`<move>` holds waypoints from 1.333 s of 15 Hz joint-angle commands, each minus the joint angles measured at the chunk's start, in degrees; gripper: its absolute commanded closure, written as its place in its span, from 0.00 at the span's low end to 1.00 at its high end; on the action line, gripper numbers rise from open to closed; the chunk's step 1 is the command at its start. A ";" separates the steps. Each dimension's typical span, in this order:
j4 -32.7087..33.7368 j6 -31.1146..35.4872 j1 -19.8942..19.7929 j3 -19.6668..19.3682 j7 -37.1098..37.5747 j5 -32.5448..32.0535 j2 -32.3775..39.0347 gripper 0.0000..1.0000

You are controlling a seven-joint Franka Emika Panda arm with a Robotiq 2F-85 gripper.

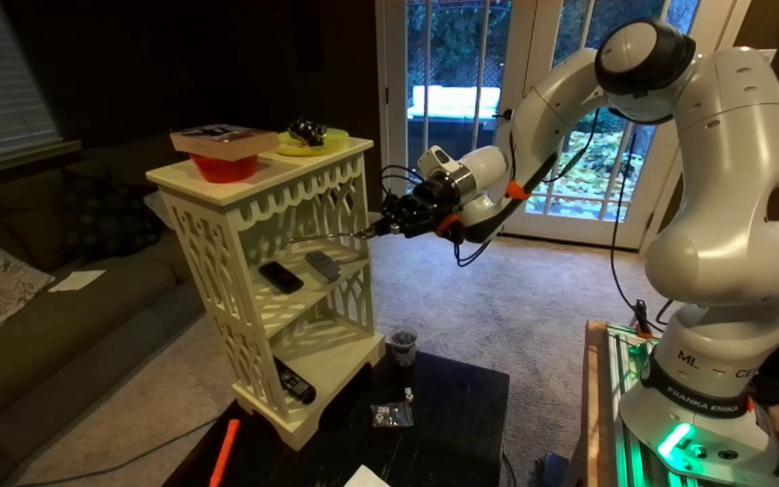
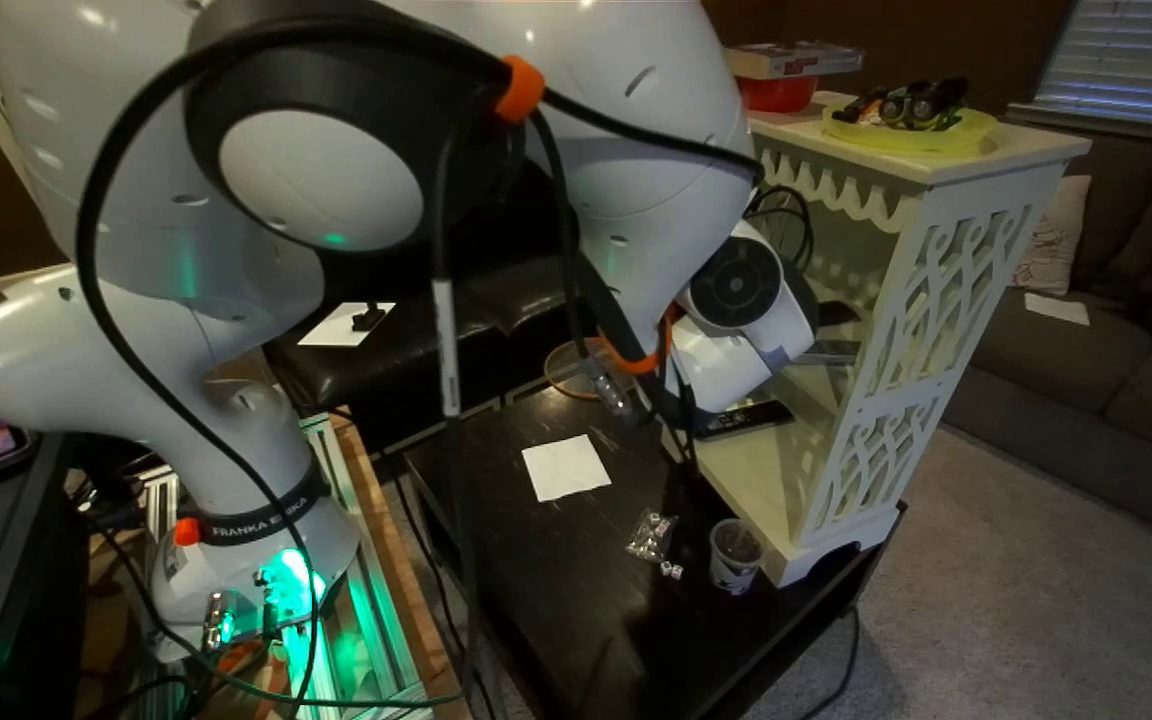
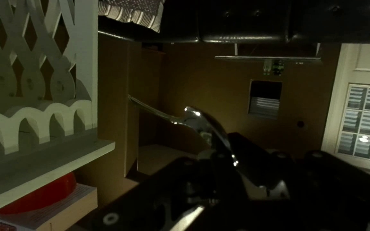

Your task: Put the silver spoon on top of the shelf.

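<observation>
The silver spoon (image 1: 322,237) is held by its bowl end, with its handle sticking out towards the shelf (image 1: 281,166). My gripper (image 1: 370,232) is shut on it, below the level of the shelf's flat top and at the front of the upper opening. In the wrist view the fingers (image 3: 223,141) grip the spoon (image 3: 201,122), and the shelf (image 3: 43,166) stands upside down at the left, apart from the handle. I cannot tell whether the handle tip reaches inside the opening. In an exterior view the shelf (image 2: 1031,143) shows, but the arm hides gripper and spoon.
On the shelf's top stand a red bowl (image 1: 224,169) under a book or box (image 1: 224,143) and a yellow plate (image 1: 337,141) with black goggles. A phone (image 1: 281,277) and remotes (image 1: 322,265) lie on lower tiers. A cup (image 1: 403,346) stands on the black table (image 1: 450,406).
</observation>
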 commanded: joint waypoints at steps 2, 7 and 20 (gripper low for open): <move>1.45 1.15 -2.90 5.54 1.25 0.13 6.41 0.98; 3.48 1.13 -3.31 6.93 1.81 2.33 9.93 0.98; 13.19 2.32 -5.36 10.75 4.48 2.18 14.54 0.98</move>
